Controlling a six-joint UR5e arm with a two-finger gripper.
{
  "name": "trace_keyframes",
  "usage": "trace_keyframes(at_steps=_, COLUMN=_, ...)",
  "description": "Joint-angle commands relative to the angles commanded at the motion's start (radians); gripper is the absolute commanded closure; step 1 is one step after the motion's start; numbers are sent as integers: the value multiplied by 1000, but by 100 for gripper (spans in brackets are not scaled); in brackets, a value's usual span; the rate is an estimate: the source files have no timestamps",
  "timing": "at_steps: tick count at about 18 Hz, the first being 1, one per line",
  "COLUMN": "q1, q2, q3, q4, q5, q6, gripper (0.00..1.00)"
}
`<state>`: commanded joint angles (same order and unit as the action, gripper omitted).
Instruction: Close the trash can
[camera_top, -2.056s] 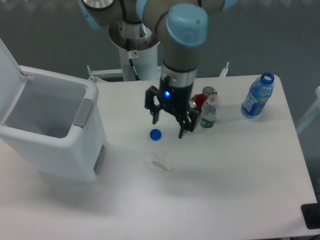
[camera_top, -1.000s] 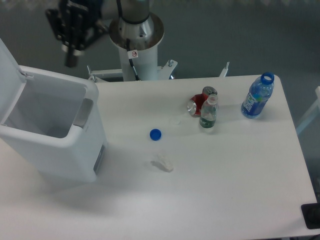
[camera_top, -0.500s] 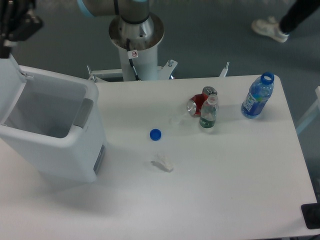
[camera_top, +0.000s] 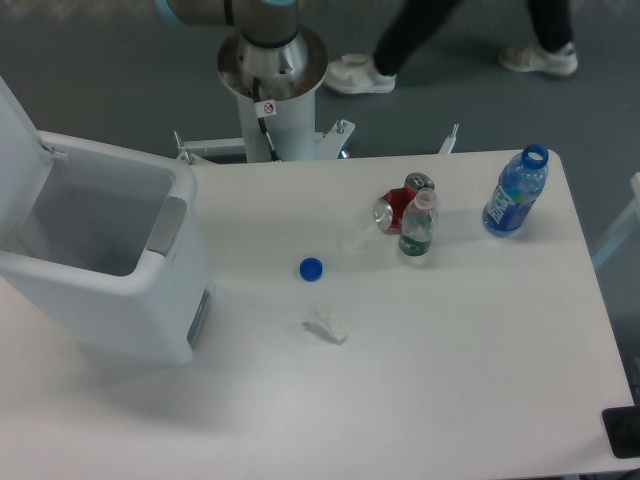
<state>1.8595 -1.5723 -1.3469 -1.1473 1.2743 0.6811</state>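
Trash can (camera_top: 110, 290): lid (camera_top: 18, 125) raised, bin open | gripper: out of frame, state unknown | blue cap (camera_top: 311, 268): on table (camera_top: 450, 340)

The trash can (camera_top: 120, 285) is coloured white, with a grey latch (camera_top: 166, 226). The table (camera_top: 450, 360) is white. A blue cap (camera_top: 311, 268), a blue bottle (camera_top: 515, 192) and a red can (camera_top: 396, 207) are seen.

white table (camera_top: 450, 370); trash can (camera_top: 120, 290), blue cap (camera_top: 311, 268), 2 bottles (camera_top: 516, 192), can (camera_top: 392, 207)
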Motion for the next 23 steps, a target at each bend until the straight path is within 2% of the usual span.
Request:
trace_keyframes(at_steps=3, q1=-65, q2=-18, q3=2, q4=-26, q5=98, q6=5, gripper=100)
trace_keyframes(at_steps=5, q1=-83, q2=-23, q3=3, q4=-48, q5=120, q6=5, gripper=100)
trace_keyframes(at_steps=11, q1=-89, q2=-12, q3=5, q4=-89, q5=149, q6=2, gripper=100)
trace_keyframes(at_steps=17, q1=-83, q2=17, q3=-21, q4=-91, q5=212, q6=-34, gripper=100)
trace_keyframes(at_steps=23, q1=-63, q2=-3, q3=-23, q4=-80, q5=263, q6=-71, gripper=100)
